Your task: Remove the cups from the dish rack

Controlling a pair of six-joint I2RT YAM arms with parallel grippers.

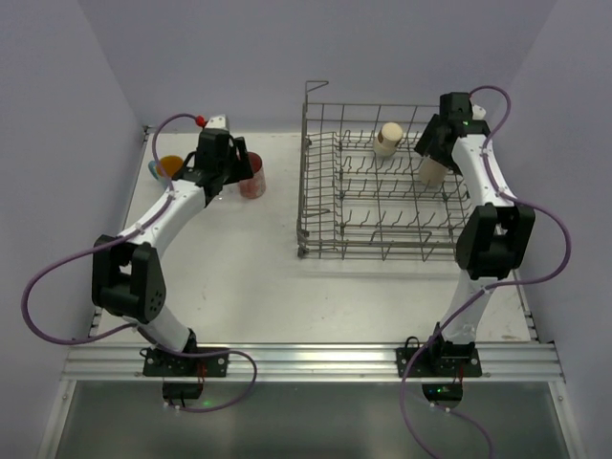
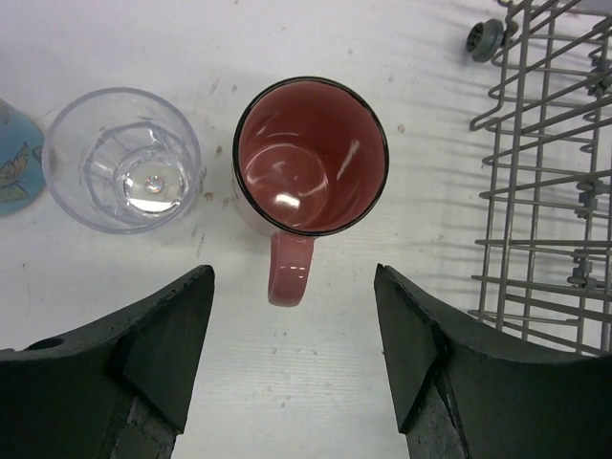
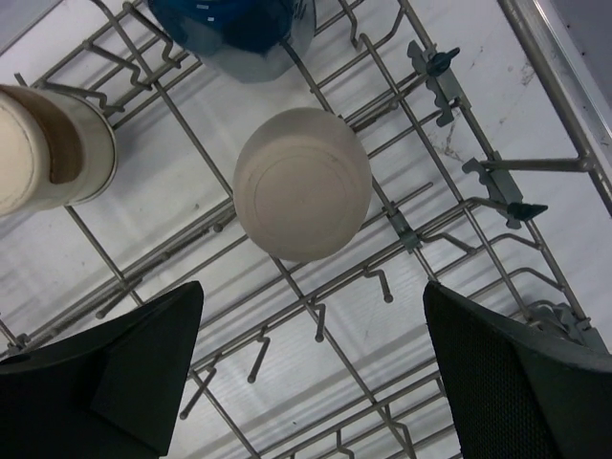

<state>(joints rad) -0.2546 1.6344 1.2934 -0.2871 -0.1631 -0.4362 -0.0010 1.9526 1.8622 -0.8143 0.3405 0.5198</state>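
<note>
White tabletop between pale lilac walls carries the dish rack, a grey wire basket in the upper right of the overhead view. Three cups are in it. One beige cup sits upside down over the prongs, in the middle of the right wrist view. A second beige cup leans at the left edge of that view, and a dark blue mug is at the top edge, cut off by the frame.

Three more cups stand upright on the bare table left of the rack, in the upper left of the overhead view. The pink-red mug is in the middle of the left wrist view, its handle pointing towards the bottom of the frame. A clear glass stands just beside it on the left, not touching it, and a light blue mug shows at the left edge.

The right gripper hangs over the upside-down beige cup with its jaws spread wide, holding nothing. The left gripper hangs above the pink-red mug, jaws apart on either side of the handle and clear of it; it grips nothing.

Both arms are white with black joints, with purple cables looped alongside. Their bases are bolted to a metal rail at the bottom of the overhead view.
</note>
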